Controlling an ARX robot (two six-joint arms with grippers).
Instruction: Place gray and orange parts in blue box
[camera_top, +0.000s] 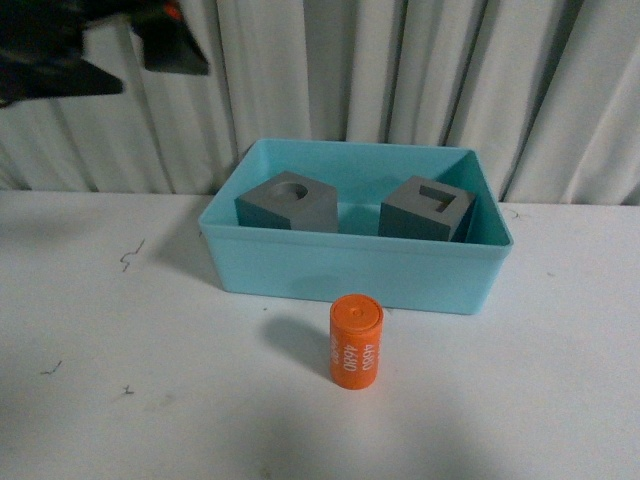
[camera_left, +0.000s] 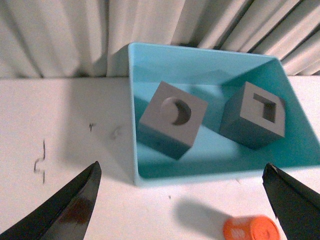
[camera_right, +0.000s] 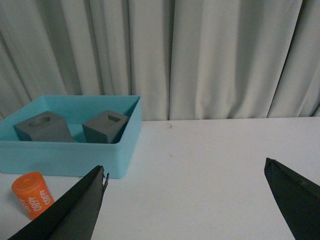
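The blue box (camera_top: 355, 270) stands on the white table at the back middle. Inside it lie two gray cubes: one with a round recess (camera_top: 288, 200) on the left, one with a rectangular recess (camera_top: 425, 208) on the right. The orange cylinder (camera_top: 356, 343) with white digits stands upright on the table just in front of the box. My left gripper (camera_left: 181, 166) is open and empty, high up to the left of the box. My right gripper (camera_right: 185, 164) is open and empty over bare table, to the right of the box (camera_right: 65, 157) and the cylinder (camera_right: 32, 194).
A pleated white curtain (camera_top: 400, 70) hangs close behind the box. The left arm's dark body (camera_top: 60, 50) shows at the front view's top left. Small dark scratches (camera_top: 130, 257) mark the table on the left.
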